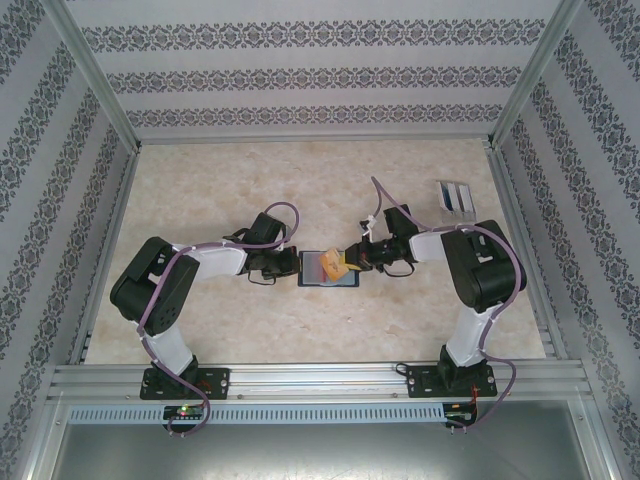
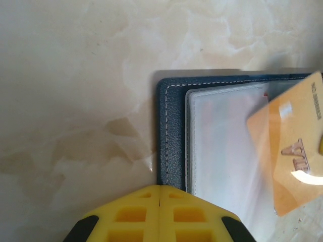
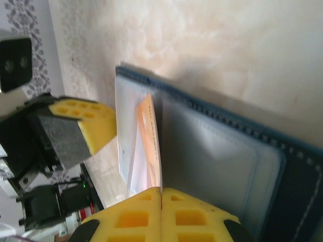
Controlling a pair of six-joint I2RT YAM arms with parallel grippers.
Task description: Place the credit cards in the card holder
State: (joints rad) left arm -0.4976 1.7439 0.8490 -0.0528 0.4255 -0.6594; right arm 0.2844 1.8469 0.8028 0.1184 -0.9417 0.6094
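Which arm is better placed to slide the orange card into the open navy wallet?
Right. The right gripper is shut on the flat orange plastic card, over the clear sleeve of the soft navy folding card holder. The left gripper is shut, at the holder's edge; whether it pinches anything is unclear.

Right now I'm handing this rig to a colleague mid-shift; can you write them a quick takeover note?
Left gripper: jaws shut, at the open card holder's edge; whether it pinches anything is unclear.
Right gripper: jaws shut on the orange card, tilted over the clear sleeves.
Done: holder open, one card picked up.
Left: seat that card in a sleeve, then fetch the two cards lying at the table's far right.
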